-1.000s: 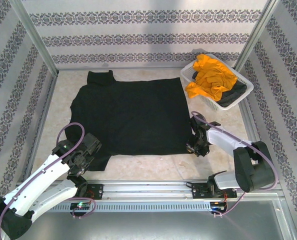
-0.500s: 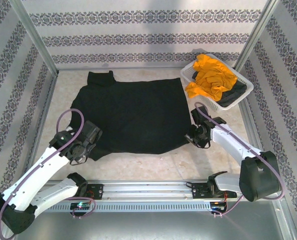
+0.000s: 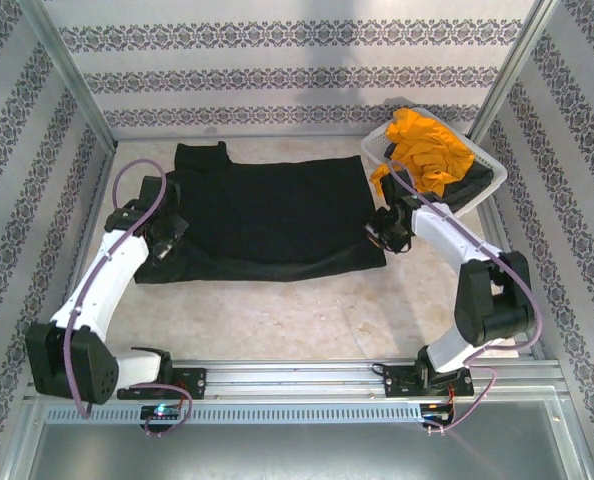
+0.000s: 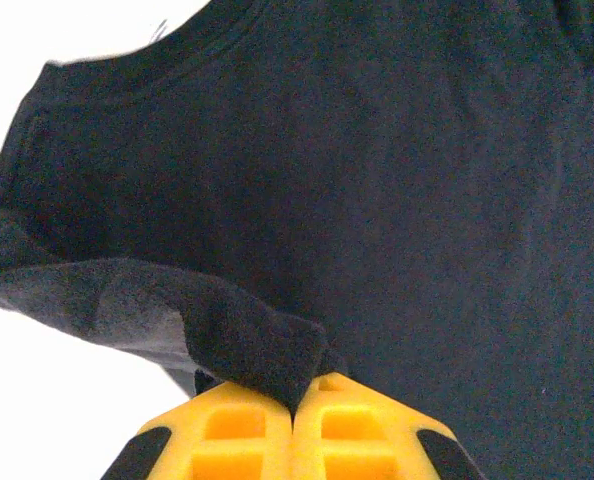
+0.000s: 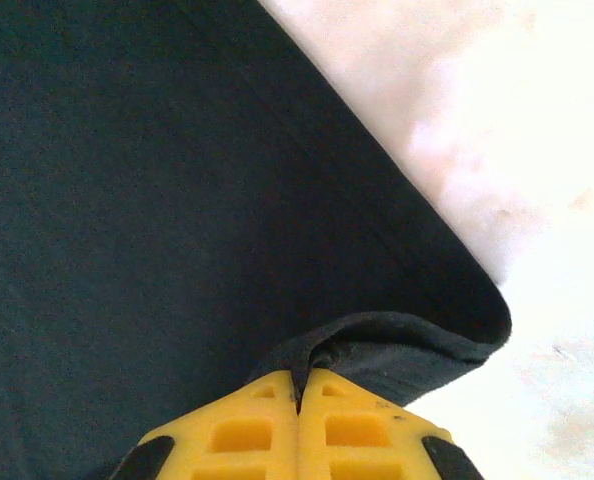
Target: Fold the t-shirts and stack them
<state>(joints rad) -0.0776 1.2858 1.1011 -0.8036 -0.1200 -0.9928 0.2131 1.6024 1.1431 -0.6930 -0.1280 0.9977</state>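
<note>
Pale tabletop (image 3: 307, 320) bore the black t-shirt (image 3: 267, 215), its near hem doubled back over the body. You had the left gripper (image 4: 295, 395) and right gripper (image 5: 299, 390) each clamped on a hem corner, so both sides could fold evenly.

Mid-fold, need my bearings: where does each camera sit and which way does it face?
Top external: above and behind the arm bases, looking down on table, black shirt, basket; both arms, left gripper, right gripper show.
Left wrist: on the left arm, looking along its yellow fingers pinching a shirt fold.
Right wrist: on the right arm, looking along its fingers pinching the shirt's edge.
Shared: all show the black shirt.
</note>
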